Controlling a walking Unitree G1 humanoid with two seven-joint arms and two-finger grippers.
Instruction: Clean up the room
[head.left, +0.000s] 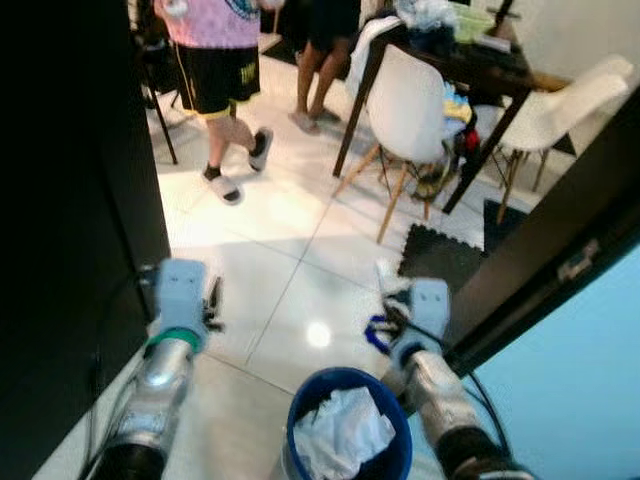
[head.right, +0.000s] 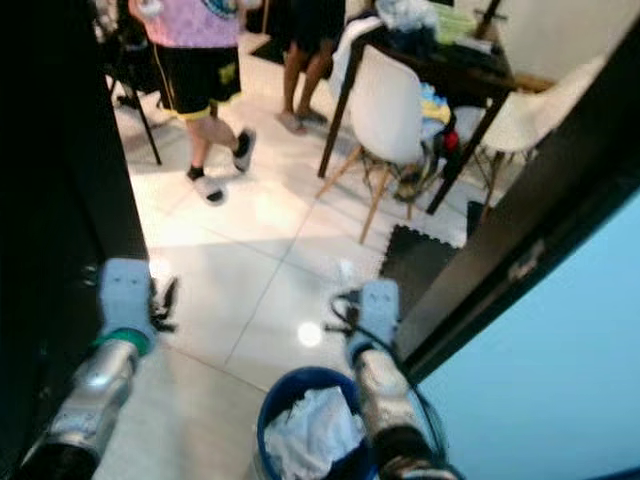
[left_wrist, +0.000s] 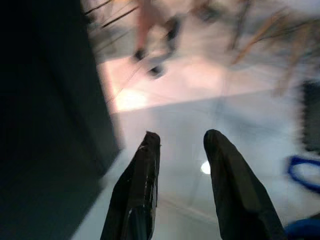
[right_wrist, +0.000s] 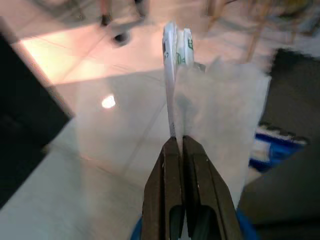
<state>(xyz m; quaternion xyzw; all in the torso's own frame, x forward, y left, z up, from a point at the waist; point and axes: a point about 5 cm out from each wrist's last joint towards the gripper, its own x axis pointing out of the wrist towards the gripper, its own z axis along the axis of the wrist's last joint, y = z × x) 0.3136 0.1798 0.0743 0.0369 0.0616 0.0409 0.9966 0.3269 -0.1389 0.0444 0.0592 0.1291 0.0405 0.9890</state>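
Both arms reach forward over the tiled floor (head.left: 290, 270). The right gripper (right_wrist: 178, 145) is clenched on a thin white wrapper (right_wrist: 220, 115), held above the blue bin (head.left: 345, 380); the left gripper (left_wrist: 182, 145) hovers released beside the bin

Both silver arms extend forward and downward, the left gripper (left_wrist: 181, 150) with its two black fingers (left_wrist: 137, 185) parted and nothing between them, the right gripper (right_wrist: 179, 145) with its fingers (right_wrist: 165, 185) pressed together on a thin wrapper (right_wrist: 176, 55).
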